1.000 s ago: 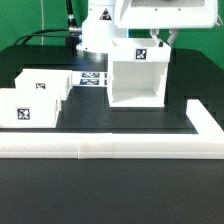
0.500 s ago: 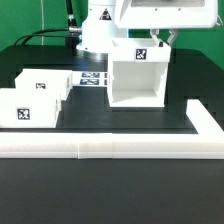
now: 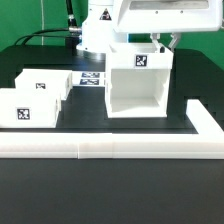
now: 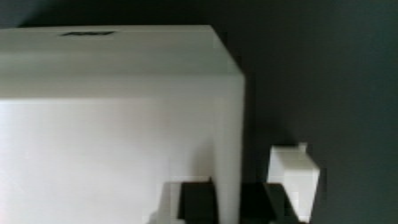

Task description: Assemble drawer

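Note:
The drawer's large white boxy casing [image 3: 137, 90] stands on the dark table, its open side facing the front and a tag on its top. My gripper [image 3: 160, 42] is at the casing's top back corner on the exterior view's right. In the wrist view the gripper [image 4: 228, 200] is shut on the casing's [image 4: 116, 110] thin side wall, with one black finger [image 4: 192, 203] on each side of it. Two smaller white tagged trays [image 3: 45, 87] [image 3: 24, 108] sit one behind the other at the exterior view's left.
The long low white L-shaped border wall [image 3: 110, 149] runs along the front and turns back at the exterior view's right. The marker board [image 3: 92, 78] lies flat behind the trays. The robot base [image 3: 95, 35] stands at the back. A white piece [image 4: 294, 172] shows beside the fingers.
The casing has shifted toward the front of the table with the gripper on its wall. The two trays have not moved.

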{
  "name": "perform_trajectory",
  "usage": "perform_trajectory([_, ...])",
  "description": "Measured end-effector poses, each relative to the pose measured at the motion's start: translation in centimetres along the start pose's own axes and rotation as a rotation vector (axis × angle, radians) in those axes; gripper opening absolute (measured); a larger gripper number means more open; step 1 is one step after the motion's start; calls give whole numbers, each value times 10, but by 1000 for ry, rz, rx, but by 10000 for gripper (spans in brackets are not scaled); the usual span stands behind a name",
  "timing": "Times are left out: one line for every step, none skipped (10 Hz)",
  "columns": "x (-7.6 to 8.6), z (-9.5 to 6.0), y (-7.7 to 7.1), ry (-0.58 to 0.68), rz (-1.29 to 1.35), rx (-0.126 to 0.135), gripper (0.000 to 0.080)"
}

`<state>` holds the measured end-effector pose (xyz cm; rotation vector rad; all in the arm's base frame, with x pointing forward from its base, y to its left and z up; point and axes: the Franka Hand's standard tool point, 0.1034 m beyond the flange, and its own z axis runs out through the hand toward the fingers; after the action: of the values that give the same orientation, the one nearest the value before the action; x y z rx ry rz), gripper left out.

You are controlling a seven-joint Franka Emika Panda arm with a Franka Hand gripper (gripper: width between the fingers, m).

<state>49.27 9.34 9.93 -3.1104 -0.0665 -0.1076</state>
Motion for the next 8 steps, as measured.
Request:
perform_trajectory([19, 1, 2, 19, 8, 3, 38])
perform_trajectory([36, 2, 5, 35, 8, 5, 38])
perform_trajectory([56, 3, 8, 56, 13, 6, 38])
perform_trajectory([75, 4, 10, 85, 16, 9, 38])
perform_trajectory([87, 5, 10, 115, 13, 13, 38])
perform_trajectory([90, 5, 9, 130, 14, 16, 38])
perform_trajectory([90, 5, 9, 130, 15, 16, 38])
perform_trajectory([90, 5, 9, 130, 13, 16, 38])
